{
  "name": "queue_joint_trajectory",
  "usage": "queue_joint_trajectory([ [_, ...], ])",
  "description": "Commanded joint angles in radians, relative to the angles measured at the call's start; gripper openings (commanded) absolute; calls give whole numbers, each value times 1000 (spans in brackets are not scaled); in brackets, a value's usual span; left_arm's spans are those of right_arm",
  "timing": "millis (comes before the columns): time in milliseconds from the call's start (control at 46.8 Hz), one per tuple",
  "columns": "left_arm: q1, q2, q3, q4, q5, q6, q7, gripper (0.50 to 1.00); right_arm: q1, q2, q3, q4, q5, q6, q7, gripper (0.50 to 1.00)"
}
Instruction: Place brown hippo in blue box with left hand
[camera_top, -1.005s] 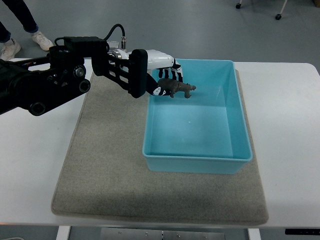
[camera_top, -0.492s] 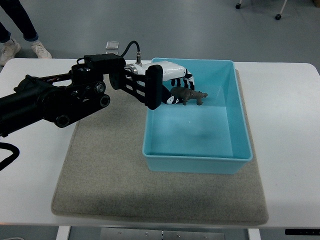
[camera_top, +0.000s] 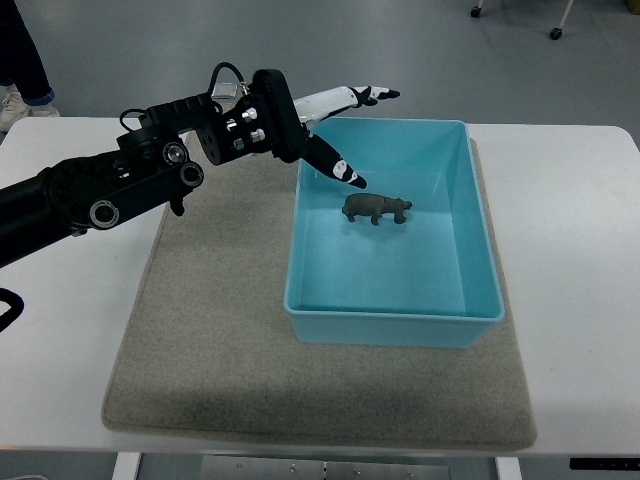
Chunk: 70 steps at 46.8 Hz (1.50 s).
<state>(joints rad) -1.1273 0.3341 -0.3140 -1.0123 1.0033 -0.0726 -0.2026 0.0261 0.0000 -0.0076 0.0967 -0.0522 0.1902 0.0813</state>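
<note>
While my left hand (camera_top: 325, 125) hung over the far left corner of the blue box (camera_top: 394, 232), its fingers (camera_top: 362, 94) were spread wide and straight and held nothing. One white finger with a black tip pointed off to the right above the box's far rim, and another (camera_top: 340, 170) angled down over the box's left wall toward the inside. My black forearm (camera_top: 150, 175) came in from the left edge and crossed the worktop (camera_top: 575, 240) and the upper left part of the grey mat (camera_top: 215, 330).

The brown hippo (camera_top: 376, 208) stood on its feet on the floor of the blue box, in the far half and a little left of the middle, its head turned to the right. It was apart from my hand, just beyond and below the lower fingertip, and it touched none of the box walls.

The box sat on the right part of the grey mat, which lay on the white worktop. At the upper left corner, beyond the worktop, part of a person's leg (camera_top: 22, 55) in dark trousers and a white shoe (camera_top: 12, 105) showed on the floor
</note>
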Motion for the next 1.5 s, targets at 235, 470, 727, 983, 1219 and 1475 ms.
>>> queue_joint_trajectory([
  [235, 12, 114, -43, -2, -408, -27, 2, 996, 0, 0, 0, 0, 0, 0, 0, 936],
  [470, 43, 224, -45, -2, -779, -91, 2, 999, 0, 0, 0, 0, 0, 0, 0, 936],
  [727, 122, 345, -45, 0, -1045, -291, 14, 999, 0, 0, 0, 0, 0, 0, 0, 936],
  [983, 210, 399, -46, 4, -1252, -457, 45, 999, 0, 0, 0, 0, 0, 0, 0, 936],
  [1219, 273, 410, -59, 29, -1445, -501, 117, 999, 0, 0, 0, 0, 0, 0, 0, 936],
  [1475, 290, 407, -59, 40, -1467, -519, 137, 999, 0, 0, 0, 0, 0, 0, 0, 938],
])
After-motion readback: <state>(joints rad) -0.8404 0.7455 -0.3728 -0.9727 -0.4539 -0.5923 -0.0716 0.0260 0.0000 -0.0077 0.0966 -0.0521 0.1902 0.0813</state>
